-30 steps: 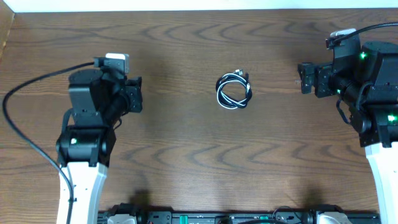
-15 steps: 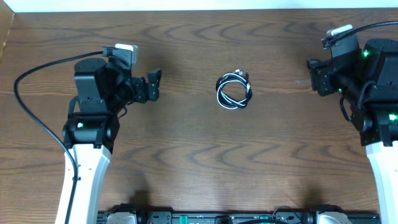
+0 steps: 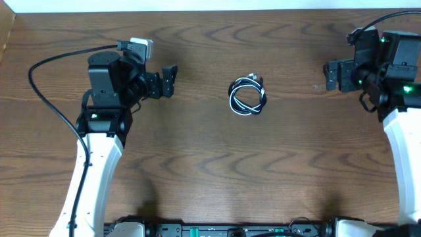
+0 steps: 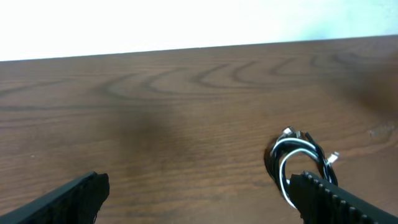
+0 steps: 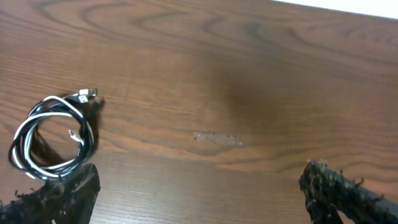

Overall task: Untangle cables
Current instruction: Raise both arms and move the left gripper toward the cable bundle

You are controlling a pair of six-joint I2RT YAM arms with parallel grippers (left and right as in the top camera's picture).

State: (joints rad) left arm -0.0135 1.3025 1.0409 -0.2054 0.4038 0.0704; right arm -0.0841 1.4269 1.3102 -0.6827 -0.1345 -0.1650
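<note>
The cables [image 3: 232, 99], one black and one white, lie wound together in a small round coil at the middle of the wooden table [image 3: 210, 164], their plug ends at the coil's top. My left gripper [image 3: 172, 80] is to the left of the coil, open and empty, pointing toward it. In the left wrist view the cables [image 4: 297, 145] sit just past the right finger, and the left gripper [image 4: 200, 183] holds nothing. My right gripper [image 3: 327, 76] is open and empty at the far right. In the right wrist view the cables [image 5: 85, 138] lie beyond the left finger of the right gripper [image 5: 200, 174].
A thick black arm wire [image 3: 46, 99] loops over the table left of the left arm. The table's far edge [image 3: 210, 9] meets a white surface. A pale scuff [image 5: 214, 137] marks the wood ahead of the right gripper.
The left arm has swung forward and right, bringing its gripper closer to the coil. The right arm has shifted slightly toward the far edge. The cables have not moved.
</note>
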